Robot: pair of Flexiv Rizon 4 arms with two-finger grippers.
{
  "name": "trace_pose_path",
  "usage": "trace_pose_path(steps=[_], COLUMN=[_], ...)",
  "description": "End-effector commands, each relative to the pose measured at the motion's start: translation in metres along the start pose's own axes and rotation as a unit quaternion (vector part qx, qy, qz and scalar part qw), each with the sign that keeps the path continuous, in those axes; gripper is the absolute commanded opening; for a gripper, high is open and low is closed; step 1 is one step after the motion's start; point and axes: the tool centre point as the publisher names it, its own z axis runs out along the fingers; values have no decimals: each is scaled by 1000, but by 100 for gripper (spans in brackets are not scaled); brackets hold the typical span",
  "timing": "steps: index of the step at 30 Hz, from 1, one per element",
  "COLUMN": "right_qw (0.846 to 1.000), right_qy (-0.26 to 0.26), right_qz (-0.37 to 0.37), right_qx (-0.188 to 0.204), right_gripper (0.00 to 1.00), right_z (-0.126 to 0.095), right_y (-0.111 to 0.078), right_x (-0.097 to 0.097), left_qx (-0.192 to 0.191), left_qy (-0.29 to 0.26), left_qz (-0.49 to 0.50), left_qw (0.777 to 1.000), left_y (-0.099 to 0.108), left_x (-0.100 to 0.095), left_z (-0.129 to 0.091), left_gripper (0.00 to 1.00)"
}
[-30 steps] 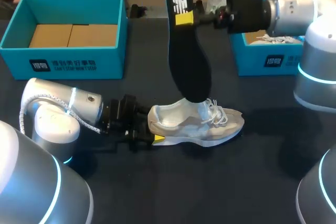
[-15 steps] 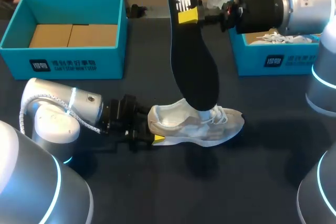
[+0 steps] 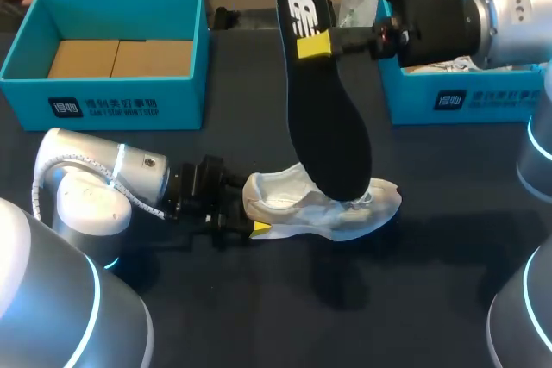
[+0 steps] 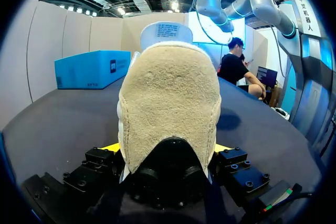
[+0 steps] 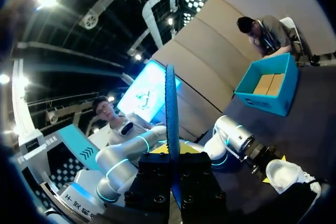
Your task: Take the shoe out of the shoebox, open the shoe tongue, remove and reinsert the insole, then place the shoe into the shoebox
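Shoe (image 3: pixel 289 202) rests on its sole on the dark table (image 3: pixel 259 316). Its heel is clamped between the two fingers of the left gripper (image 3: pixel 248 215), whose yellow tips show on either side of the heel in the left wrist view, and its toe points away from that gripper. Above it the black insole (image 3: pixel 323 101) stands nearly upright, pinched near its upper end by the right gripper (image 3: pixel 316 44) and seen edge-on between those fingers in the right wrist view. Its lower end hangs well above the shoe. An open blue shoebox (image 3: pixel 103 96) sits well beyond the left gripper.
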Motion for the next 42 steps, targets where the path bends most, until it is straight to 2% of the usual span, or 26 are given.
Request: trace_pose_path(steps=[1,9,20,29,42], right_qw=[1000,1000,1000,1000,1000], right_qy=[6,8,11,17,18], right_qz=[-1,1,-11,-12,-18], right_qx=[-13,-26,-25,-10,-13], right_gripper=[0,0,0,0,0], right_z=[-5,-8,-10,-4,-4], right_y=[-14,-28,-38,-40,-39], right_x=[1,3,7,5,5], left_qx=[-1,-1,-1,-1,-1], left_qy=[0,0,0,0,0], left_qz=[0,0,0,0,0], left_qw=[1000,1000,1000,1000,1000], left_y=[0,0,0,0,0], left_x=[0,0,0,0,0], left_z=[1,1,1,1,1], left_gripper=[0,0,0,0,0])
